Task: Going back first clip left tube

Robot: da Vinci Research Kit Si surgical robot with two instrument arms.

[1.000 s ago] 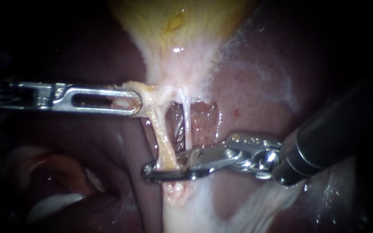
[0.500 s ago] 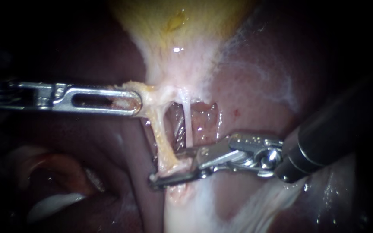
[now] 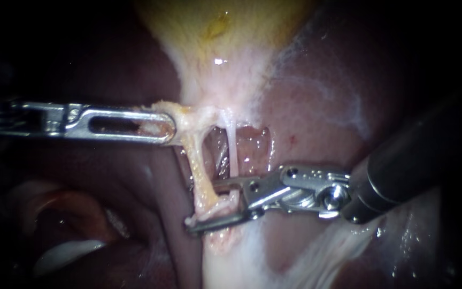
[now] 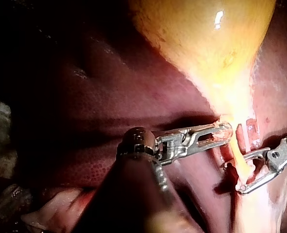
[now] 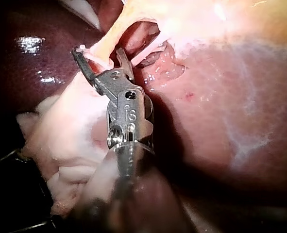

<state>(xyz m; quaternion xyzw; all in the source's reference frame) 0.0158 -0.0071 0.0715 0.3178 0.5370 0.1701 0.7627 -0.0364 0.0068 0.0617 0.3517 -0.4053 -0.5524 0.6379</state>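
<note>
The yellowish left tube (image 3: pixel 200 171) runs down from the gallbladder (image 3: pixel 220 32); a thin white right tube (image 3: pixel 232 150) hangs beside it. My left instrument (image 3: pixel 159 128), with a slotted jaw, is shut on tissue at the gallbladder's neck, where the left tube starts. My right instrument (image 3: pixel 203 204) stands open, one jaw above and one below the left tube's lower end. I cannot make out a clip there. The left wrist view shows the left instrument (image 4: pixel 218 133) holding the neck tissue and the right instrument (image 4: pixel 235 175) beyond it. In the right wrist view the right instrument (image 5: pixel 98 52) straddles the left tube (image 5: pixel 104 46).
Dark red liver (image 3: pixel 322 107) surrounds the two tubes, with a raw window (image 3: pixel 252 147) behind them. Pale fatty tissue (image 3: pixel 231 262) spreads below the right instrument. The right shaft (image 3: pixel 407 171) crosses the liver from the right.
My right instrument's jaws have opened wider around the left tube and drawn slightly to the right. The left instrument has not moved.
</note>
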